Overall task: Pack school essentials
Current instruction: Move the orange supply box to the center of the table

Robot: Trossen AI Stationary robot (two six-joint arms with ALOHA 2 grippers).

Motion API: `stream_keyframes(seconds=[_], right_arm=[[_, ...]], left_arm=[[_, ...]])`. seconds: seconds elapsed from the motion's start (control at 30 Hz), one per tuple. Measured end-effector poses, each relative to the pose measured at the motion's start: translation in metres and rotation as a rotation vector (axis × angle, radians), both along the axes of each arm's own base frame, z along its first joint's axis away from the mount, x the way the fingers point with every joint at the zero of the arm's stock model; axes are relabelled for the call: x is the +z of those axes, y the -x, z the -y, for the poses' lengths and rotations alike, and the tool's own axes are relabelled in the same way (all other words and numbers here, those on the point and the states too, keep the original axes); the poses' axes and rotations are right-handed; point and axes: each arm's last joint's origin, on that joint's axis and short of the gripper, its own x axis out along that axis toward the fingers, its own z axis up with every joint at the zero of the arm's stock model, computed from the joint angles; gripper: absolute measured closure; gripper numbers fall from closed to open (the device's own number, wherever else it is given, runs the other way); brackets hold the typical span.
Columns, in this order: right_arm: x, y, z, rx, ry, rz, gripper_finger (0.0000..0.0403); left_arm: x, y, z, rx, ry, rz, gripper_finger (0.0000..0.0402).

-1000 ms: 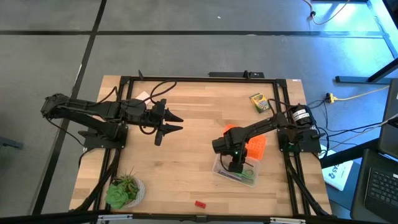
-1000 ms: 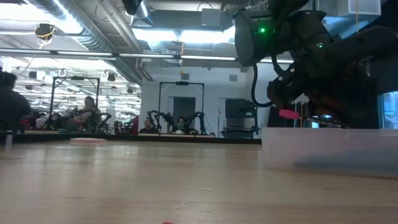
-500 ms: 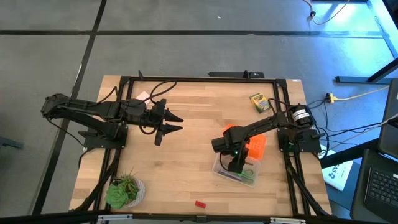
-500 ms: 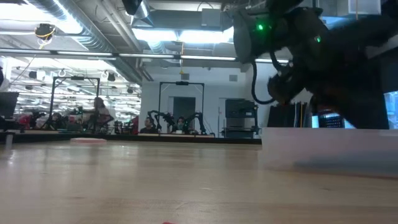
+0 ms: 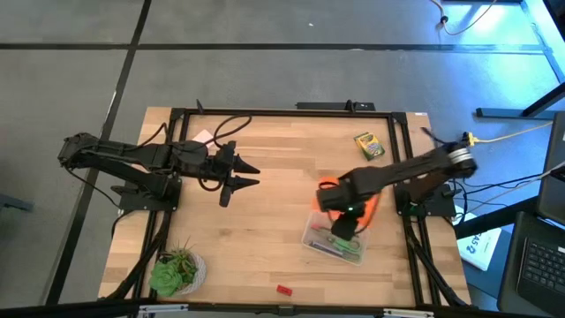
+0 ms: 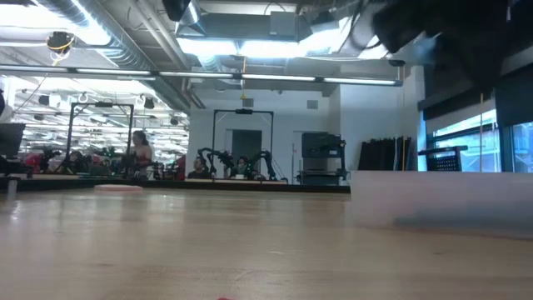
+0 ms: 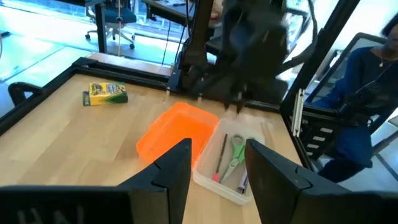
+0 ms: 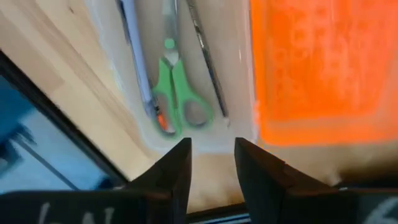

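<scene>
My right gripper [image 8: 212, 163] hangs open above the far end of the clear box [image 5: 333, 244] and touches nothing. Inside lie green-handled scissors [image 8: 180, 94], a purple pen [image 8: 137, 57] and a thin dark pencil [image 8: 208, 65]. My left gripper [image 5: 240, 175] waits open over the table's left half, pointing at the box [image 7: 231, 163]. The yellow-green crayon box [image 5: 368, 145] lies flat near the far right corner. A small red eraser [image 5: 283, 289] sits by the near edge. The pink note pad [image 5: 204, 137] shows partly behind the left arm.
The orange perforated lid [image 5: 356, 208] lies against the box's far side, under my right arm. A green potted plant [image 5: 177, 270] stands at the near left corner. A dark metal frame [image 5: 282, 112] runs along the table's edges. Bare wood lies between the two arms.
My right gripper has risen from the clear box, toward the top of the low view, and its arm has swung toward the table's right edge. A pink-tipped thing by its fingers a second ago no longer shows there. The left arm has kept still.
</scene>
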Motion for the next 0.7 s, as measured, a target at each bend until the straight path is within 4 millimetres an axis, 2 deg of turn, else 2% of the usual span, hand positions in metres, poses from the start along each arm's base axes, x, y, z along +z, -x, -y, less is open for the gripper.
stream_keyframes(seconds=[0.1,0.23,0.43,0.7], right_arm=[[0.009,0.024,-0.006,-0.112,-0.001,0.004,0.0279],[0.006,0.057,-0.015,-0.238,-0.010,-0.066,0.0279],[-0.027,0.081,-0.022,-0.336,-0.065,-0.220,0.0279],[-0.073,0.091,-0.019,-0.456,-0.064,-0.279,0.0279]], left_arm=[[-0.001,0.000,0.000,0.000,-0.001,-0.006,0.0259],[-0.001,0.000,0.001,-0.007,-0.004,-0.006,0.0259],[-0.001,0.000,0.003,-0.014,-0.007,-0.006,0.0259],[-0.001,0.000,0.003,-0.014,-0.007,-0.006,0.0260]])
